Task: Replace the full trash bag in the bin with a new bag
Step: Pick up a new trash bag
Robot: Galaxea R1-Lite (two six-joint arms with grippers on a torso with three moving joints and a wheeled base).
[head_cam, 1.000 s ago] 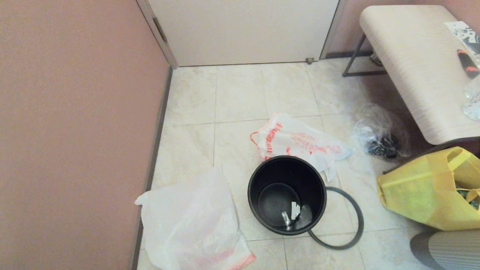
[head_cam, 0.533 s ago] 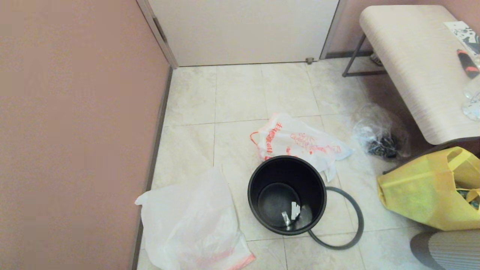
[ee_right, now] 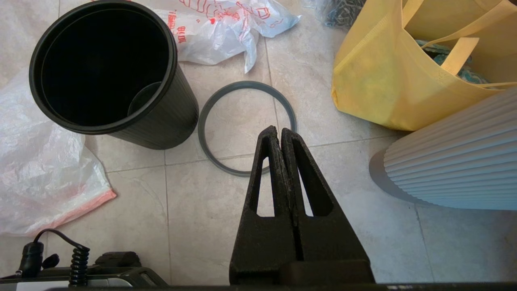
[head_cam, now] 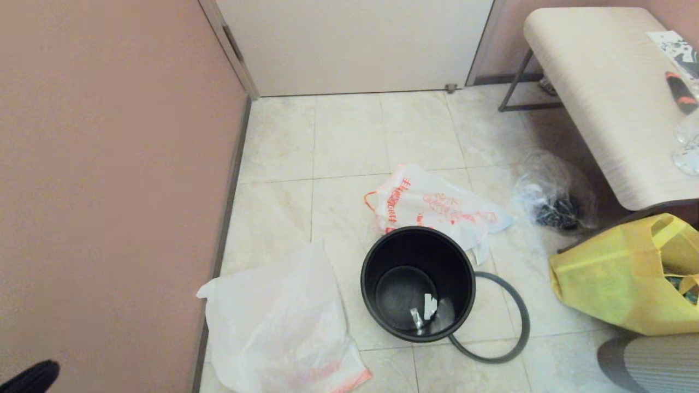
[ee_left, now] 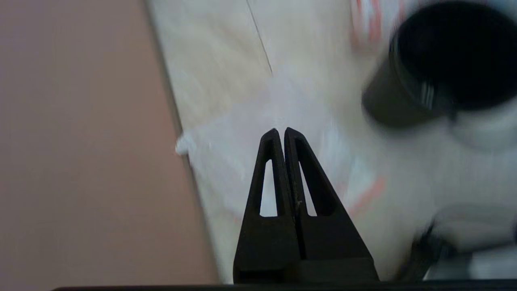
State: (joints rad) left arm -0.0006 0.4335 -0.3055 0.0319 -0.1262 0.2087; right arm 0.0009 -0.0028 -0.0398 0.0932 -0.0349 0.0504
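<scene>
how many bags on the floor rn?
4. The new bag lies left of the bin; the full trash bag just beyond it; a clear bag by the bench; a yellow tote at right, partly cut off.

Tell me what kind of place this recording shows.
Probably a home entryway or room corner: a tiled floor running up to a closed door and a pinkish wall, with a bench and household bags around a black bin.

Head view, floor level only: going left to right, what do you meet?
New bag → bin → grey hoop → yellow tote. The printed trash bag and the clear bag lie farther back, so they are left out.
</scene>
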